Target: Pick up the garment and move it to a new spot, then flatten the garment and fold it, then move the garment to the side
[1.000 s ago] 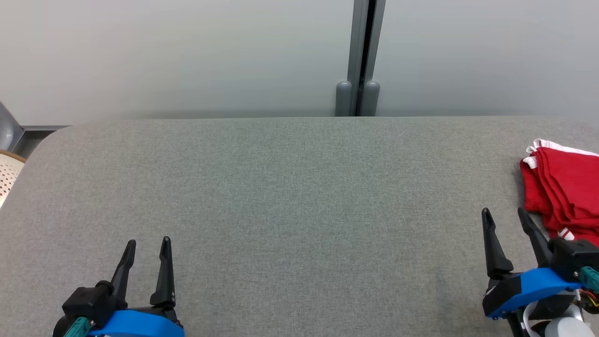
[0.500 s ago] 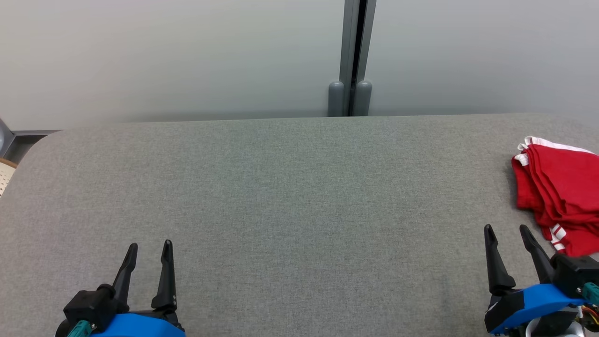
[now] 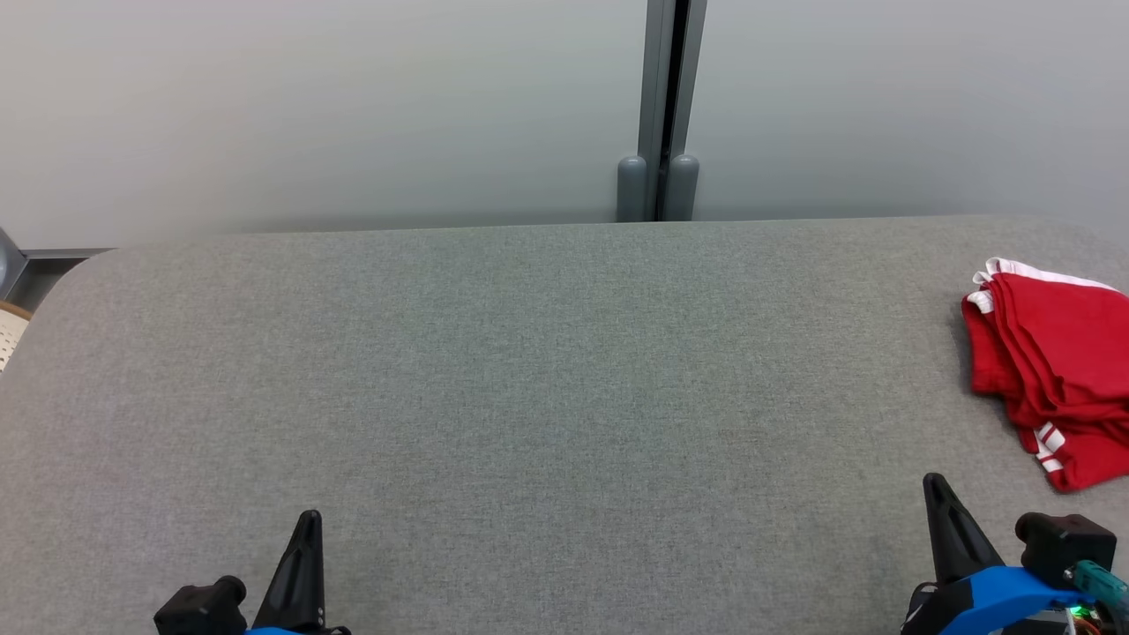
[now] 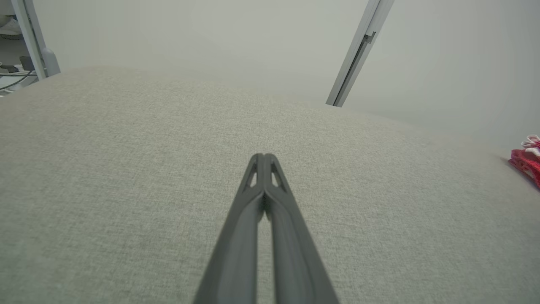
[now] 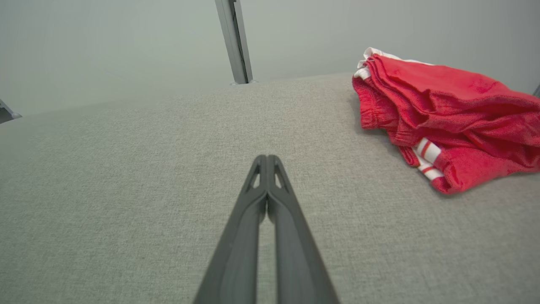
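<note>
Right end effector [image 5: 267, 158], clenched empty near the counter's [image 5: 126, 177] front right corner, has the red garment [image 5: 443, 101] just ahead and to its right, lying lengthwise along the right edge, well apart from the equally clenched left end effector [image 4: 263, 157].

A grey fabric-covered surface [image 3: 547, 370] with rounded far corners spans the head view; a pale wall [image 3: 309, 106] stands behind it; a grey vertical post [image 3: 657, 79] divides the wall, two rounded grey caps [image 3: 631, 187] at its foot; a cream-coloured object [image 3: 7, 335] shows at the left edge.
</note>
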